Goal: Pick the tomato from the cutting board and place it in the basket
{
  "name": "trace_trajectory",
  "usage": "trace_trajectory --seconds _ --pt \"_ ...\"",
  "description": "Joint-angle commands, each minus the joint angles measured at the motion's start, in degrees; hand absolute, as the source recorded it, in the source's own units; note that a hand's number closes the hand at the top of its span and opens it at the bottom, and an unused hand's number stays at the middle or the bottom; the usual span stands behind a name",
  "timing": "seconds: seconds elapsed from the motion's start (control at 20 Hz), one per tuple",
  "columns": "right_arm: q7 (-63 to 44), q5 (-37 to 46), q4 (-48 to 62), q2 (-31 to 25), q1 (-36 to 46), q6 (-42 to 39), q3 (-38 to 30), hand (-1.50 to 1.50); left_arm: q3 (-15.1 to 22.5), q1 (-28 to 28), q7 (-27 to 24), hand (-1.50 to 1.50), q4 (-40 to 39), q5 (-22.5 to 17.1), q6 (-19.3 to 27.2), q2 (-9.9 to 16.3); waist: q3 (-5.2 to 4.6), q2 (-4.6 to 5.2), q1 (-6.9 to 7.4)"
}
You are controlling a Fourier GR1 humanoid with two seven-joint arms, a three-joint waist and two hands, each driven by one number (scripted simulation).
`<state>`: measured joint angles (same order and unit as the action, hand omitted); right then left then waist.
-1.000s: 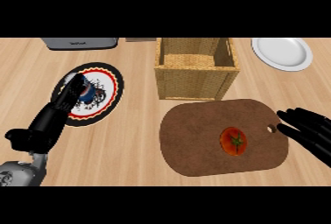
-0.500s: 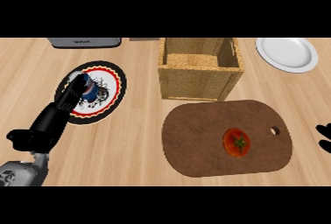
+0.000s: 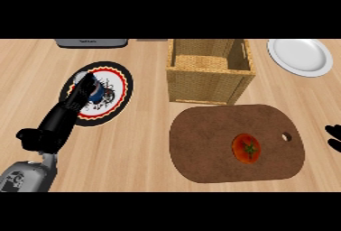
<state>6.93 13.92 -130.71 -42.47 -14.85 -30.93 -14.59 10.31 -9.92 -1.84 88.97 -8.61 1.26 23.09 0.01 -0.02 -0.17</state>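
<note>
Resting untouched on cutting board (image 3: 220, 135): tomato (image 3: 246, 147). Left hand (image 3: 70, 108) extended, fingers curled, over patterned plate (image 3: 117, 88). Right hand (image 3: 334, 136) state undeterminable at edge.

Right robot hand (image 3: 334, 136) cut by frame's right edge, only fingertips showing. Grey appliance (image 3: 91, 42) at upper left cropped.

Kitchen counter, cutting board (image 3: 220, 135), plates (image 3: 301, 56)
</note>
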Motion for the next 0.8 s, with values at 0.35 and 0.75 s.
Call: trace_trajectory --seconds 0.35,0.75 --pt "5.4 17.7 14.0 13.7 9.3 7.5 15.2 -1.50 -1.8 -0.2 0.9 0.00 0.0 3.2 -2.7 -2.9 0.00 0.06 0.50" --pt "13.7 27.7 24.8 19.1 11.0 15.2 16.8 -1.50 -5.3 -2.6 0.9 0.00 -3.0 5.0 -5.1 -5.1 0.00 0.06 0.10"
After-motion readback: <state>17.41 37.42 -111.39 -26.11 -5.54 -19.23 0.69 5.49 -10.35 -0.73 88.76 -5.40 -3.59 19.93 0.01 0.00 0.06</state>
